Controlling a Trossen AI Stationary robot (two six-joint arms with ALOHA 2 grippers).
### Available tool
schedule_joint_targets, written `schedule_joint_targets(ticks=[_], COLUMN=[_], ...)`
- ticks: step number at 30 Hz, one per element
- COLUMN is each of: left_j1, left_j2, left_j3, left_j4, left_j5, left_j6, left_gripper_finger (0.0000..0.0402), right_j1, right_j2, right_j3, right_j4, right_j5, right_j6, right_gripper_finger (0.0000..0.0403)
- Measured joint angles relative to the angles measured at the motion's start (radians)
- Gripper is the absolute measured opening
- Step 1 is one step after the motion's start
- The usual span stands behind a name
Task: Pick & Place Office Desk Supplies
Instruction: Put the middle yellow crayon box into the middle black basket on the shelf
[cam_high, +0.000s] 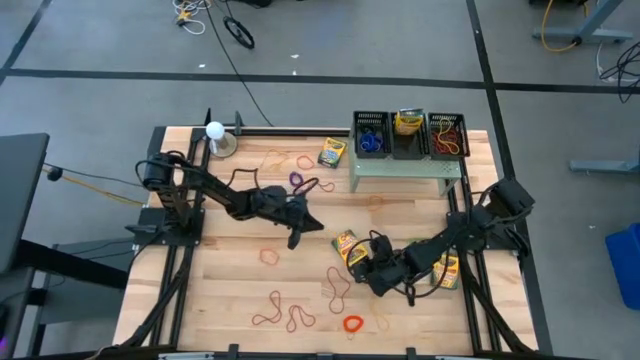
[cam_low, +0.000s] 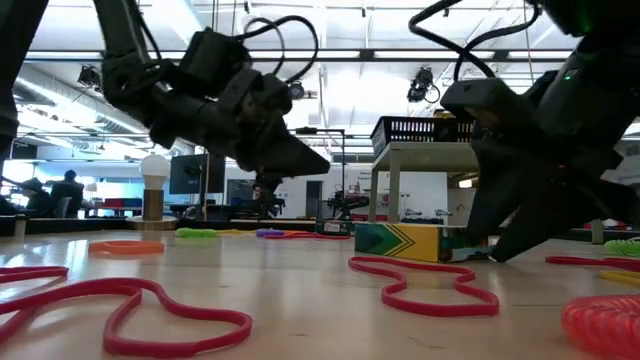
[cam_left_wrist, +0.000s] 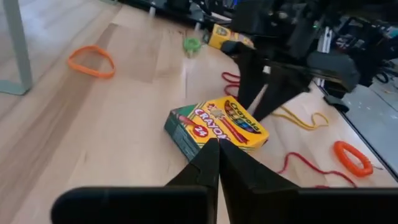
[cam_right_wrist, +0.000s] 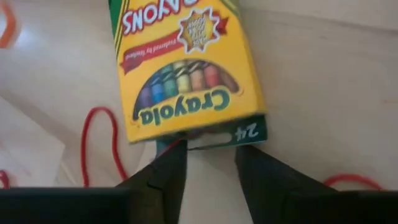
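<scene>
Crayon box (cam_right_wrist: 186, 68) flat; right gripper (cam_right_wrist: 210, 168) angled down beside.

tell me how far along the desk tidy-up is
Partly done: the three black bins on the green stand already hold blue, yellow and red items. In hand: the right gripper sits open at the end of a crayon box lying on the table, not yet gripping it; the left gripper is shut and empty. Left: many rubber bands, plus crayon boxes elsewhere on the table.
</scene>
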Motion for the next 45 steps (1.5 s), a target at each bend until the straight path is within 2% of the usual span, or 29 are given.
schedule_joint_targets(ticks=[4,8,10,13,18,21,27,33,37,45], left_j1=[-0.004,-0.004,-0.004,0.002,0.014,0.011,0.011,0.011,0.012,0.013], left_j2=[0.0,0.0,0.0,0.0,0.001,0.001,0.002,0.002,0.002,0.002], left_j3=[-0.058,-0.139,-0.176,-0.206,-0.203,-0.189,-0.153,-0.135,-0.126,-0.124], left_j4=[0.132,0.401,0.514,0.551,0.468,0.413,0.257,0.241,0.241,0.24], left_j5=[-0.064,-0.18,-0.211,-0.214,-0.216,-0.203,-0.163,-0.171,-0.192,-0.189], left_j6=[-0.001,0.003,0.005,0.01,-0.008,-0.027,-0.049,-0.025,0.029,0.074], left_gripper_finger=[0.0011,0.0006,0.0005,0.001,0.0021,0.0022,0.0023,0.0023,0.0023,0.0023], right_j1=[-0.02,-0.046,-0.06,-0.083,-0.134,-0.164,-0.177,-0.175,-0.177,-0.201], right_j2=[0.003,0.005,0.005,0.005,0.001,-0.016,-0.098,-0.102,-0.082,-0.061], right_j3=[-0.002,-0.005,-0.005,-0.005,-0.004,-0.004,-0.004,-0.004,-0.005,-0.004], right_j4=[-0.019,-0.043,-0.055,-0.068,-0.067,-0.07,-0.134,-0.102,-0.095,-0.046], right_j5=[0.024,0.078,0.078,0.077,0.051,-0.008,-0.051,-0.063,-0.069,-0.09], right_j6=[-0.045,-0.128,-0.185,-0.315,-0.492,-0.449,-0.288,-0.203,-0.201,-0.22], right_gripper_finger=[0.0078,0.0015,0.0006,0.0013,0.0005,0.0014,0.0081,0.0127,0.0126,0.0096])
